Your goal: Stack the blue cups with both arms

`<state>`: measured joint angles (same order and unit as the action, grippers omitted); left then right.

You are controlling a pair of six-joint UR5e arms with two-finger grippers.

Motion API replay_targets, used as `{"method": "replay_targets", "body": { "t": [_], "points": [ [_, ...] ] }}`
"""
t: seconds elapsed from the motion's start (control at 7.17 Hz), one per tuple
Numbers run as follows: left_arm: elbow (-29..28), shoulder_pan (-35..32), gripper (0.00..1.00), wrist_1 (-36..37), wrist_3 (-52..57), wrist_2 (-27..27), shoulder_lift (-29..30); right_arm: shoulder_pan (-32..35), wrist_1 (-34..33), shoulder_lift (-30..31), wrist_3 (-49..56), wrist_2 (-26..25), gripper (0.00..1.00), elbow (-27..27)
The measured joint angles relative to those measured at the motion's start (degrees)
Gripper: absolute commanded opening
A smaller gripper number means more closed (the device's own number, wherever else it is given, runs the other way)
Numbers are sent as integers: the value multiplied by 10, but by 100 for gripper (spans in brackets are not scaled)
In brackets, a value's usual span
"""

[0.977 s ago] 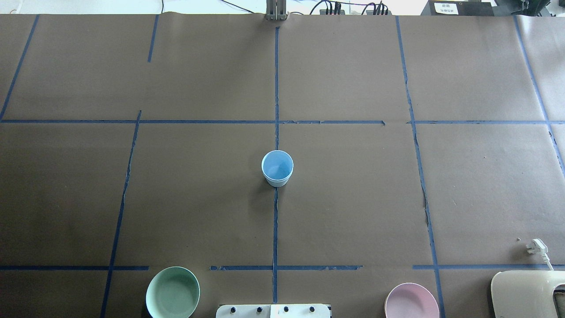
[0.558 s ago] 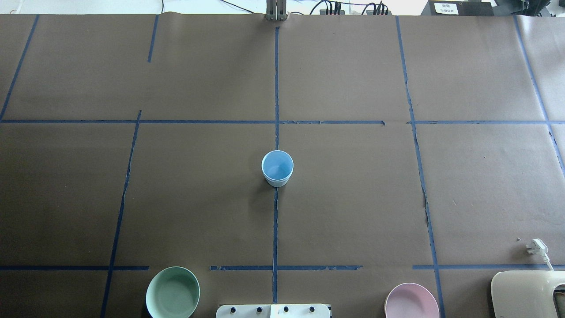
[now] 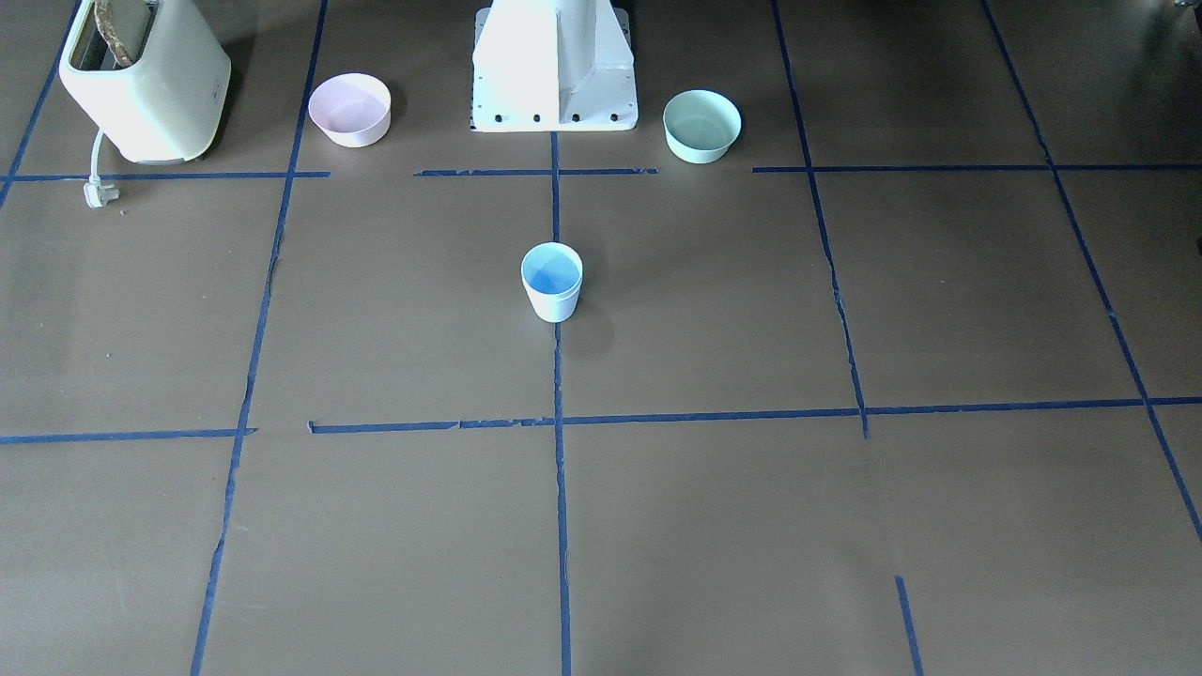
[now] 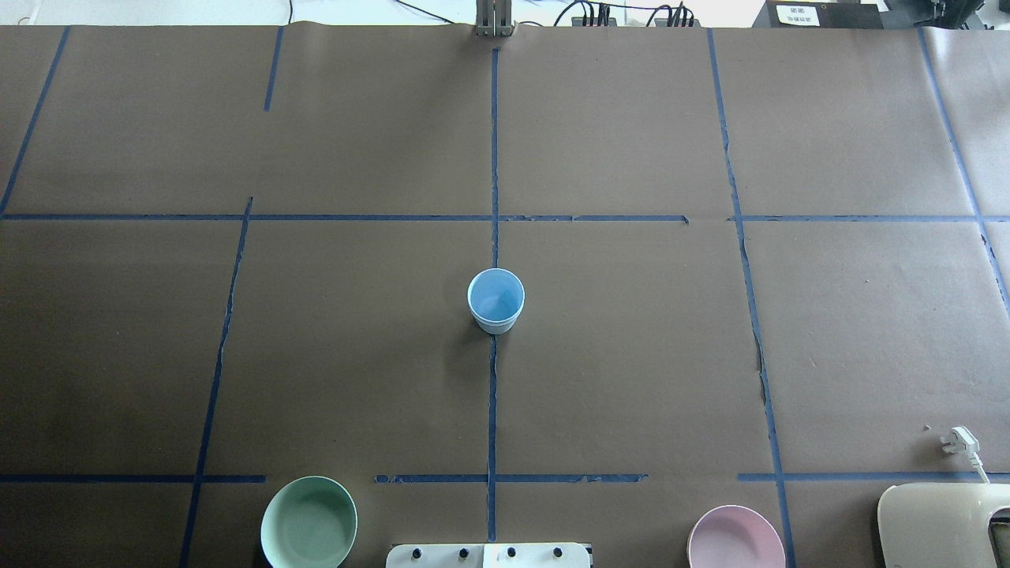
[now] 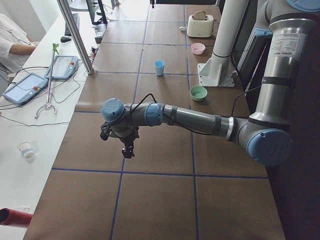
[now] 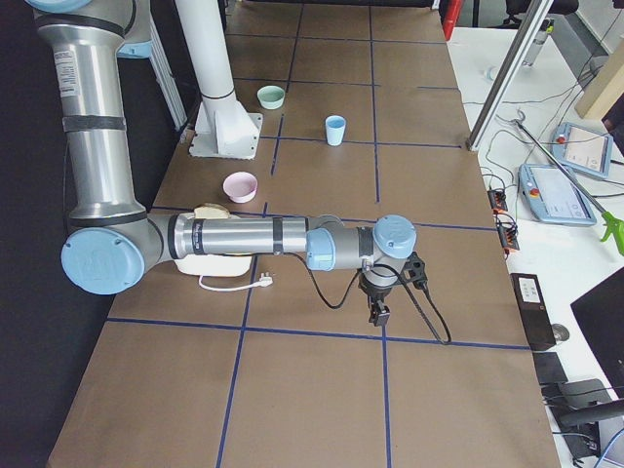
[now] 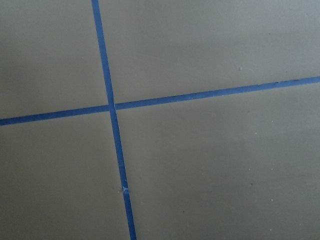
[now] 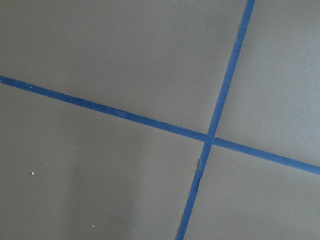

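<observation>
1 blue cup (image 4: 495,300) stands upright at the frame's centre on the vertical tape line (image 4: 492,410). Along the bottom edge sit a mint-green bowl (image 4: 309,522), left, and a pink bowl (image 4: 736,538), right.

We see a pale-blue cup (image 4: 495,300), whitish outside. Blue tape lines (image 4: 491,410) make a grid on our brown table (image 4: 631,355).

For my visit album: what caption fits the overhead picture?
A blue cup stands upright on the centre tape line, a green bowl and a pink bowl at the near edge.
</observation>
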<state>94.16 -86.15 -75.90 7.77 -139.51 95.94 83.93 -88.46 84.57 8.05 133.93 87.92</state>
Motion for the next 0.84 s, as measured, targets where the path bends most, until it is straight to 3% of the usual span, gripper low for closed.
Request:
{"method": "replay_targets", "body": {
  "t": [0.28, 0.84],
  "points": [
    [3, -4, 100, -28, -1, -1, -22, 0, 0, -6, -7, 0, 99, 10],
    [-6, -4, 100, -35, -8, 5, -20, -14, -8, -5, -45, -9, 99, 86]
  ]
}}
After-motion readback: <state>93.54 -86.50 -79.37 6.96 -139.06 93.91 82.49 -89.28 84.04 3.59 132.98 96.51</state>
